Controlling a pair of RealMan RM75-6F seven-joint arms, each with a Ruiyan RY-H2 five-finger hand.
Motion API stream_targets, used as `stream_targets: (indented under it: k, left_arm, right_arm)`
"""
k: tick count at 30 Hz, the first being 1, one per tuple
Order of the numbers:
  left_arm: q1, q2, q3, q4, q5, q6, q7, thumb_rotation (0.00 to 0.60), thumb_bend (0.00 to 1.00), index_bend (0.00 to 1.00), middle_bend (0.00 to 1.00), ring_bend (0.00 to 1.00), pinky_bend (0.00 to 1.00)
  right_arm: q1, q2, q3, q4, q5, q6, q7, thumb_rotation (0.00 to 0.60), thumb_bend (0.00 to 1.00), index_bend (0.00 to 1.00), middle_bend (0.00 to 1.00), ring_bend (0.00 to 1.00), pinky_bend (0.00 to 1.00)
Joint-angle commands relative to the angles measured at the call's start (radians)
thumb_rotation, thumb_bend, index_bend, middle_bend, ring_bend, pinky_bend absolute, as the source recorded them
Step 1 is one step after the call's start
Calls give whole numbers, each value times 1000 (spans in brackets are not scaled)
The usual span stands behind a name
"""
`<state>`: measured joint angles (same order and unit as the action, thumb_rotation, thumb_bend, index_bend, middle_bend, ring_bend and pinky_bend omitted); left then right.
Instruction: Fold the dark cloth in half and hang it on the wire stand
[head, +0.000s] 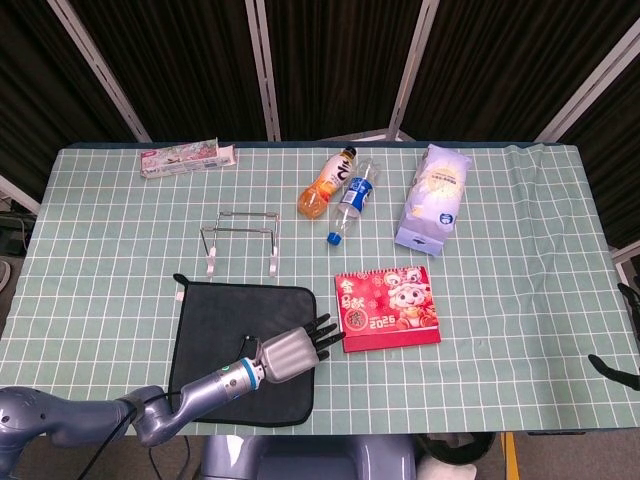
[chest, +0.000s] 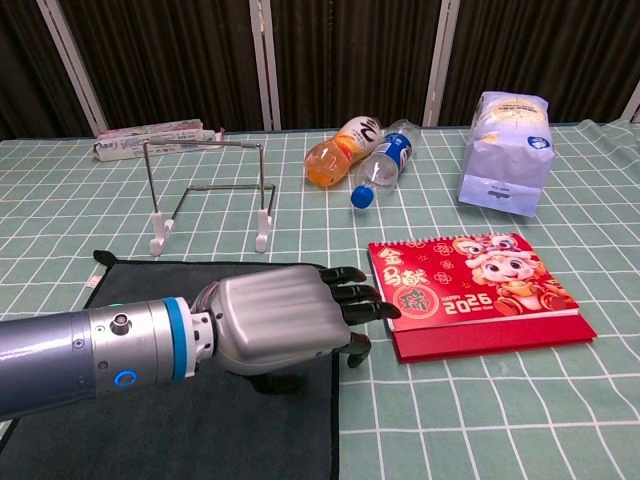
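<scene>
Cloth: your left robot hand (chest: 285, 322) hovers open over the dark cloth's (head: 215, 320) right edge (nothing gripped).
Stand: wire stand (head: 240, 238) lies beyond.

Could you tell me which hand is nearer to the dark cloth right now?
Left. The left hand sits over the dark cloth's right edge; the right hand is just visible at the table's far right edge.

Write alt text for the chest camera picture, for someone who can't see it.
The robot's left hand reaches over the right edge of a flat dark cloth on a green checked table, holding nothing. Behind stands a wire stand; a red calendar lies to the right.
</scene>
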<state>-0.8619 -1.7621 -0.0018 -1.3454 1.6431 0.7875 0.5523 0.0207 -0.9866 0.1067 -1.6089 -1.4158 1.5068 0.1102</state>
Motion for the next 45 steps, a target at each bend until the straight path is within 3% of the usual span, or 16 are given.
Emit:
stream_targets:
  k: [1,9,12,16,37,41,45]
  left_arm:
    - [-3,-7,1,9,-3,2,-1,600,355,340,0,0,0]
    - [-10,-26,-2,27,-24,-4,3,600,358,344,0,0,0]
    - [-8,-24,1,26,-29,0,-1,600,358,354,0,0,0]
    - [-7,-21,8,28,-32,5,-3,600,360,378,0,0,0]
    - [2,-1,25,22,-30,49,-23,600,362,486,0,0,0]
    - [3,1,27,19,-31,53,-26,600,452,490,0,0,0]
    - [5,5,27,16,-33,59,-30,600,479,497,0,0,0]
  right_arm:
    - [-1,1,0,0,-1,2,0,600,0,92,0,0,0]
    - [-3,3,1,0,-4,5,8,600,0,82,0,0,0]
    - [-4,5,1,0,-5,7,15,600,0,131,0,0,0]
    - [-6,7,1,0,-8,8,18,600,0,0,0,0,0]
    - [-11,9,0,-5,-19,20,17,600,0,47,0,0,0]
    - [-12,9,0,-6,-21,21,18,600,0,52,0,0,0]
    - [-13,10,-1,-6,-23,23,20,600,0,34,0,0,0]
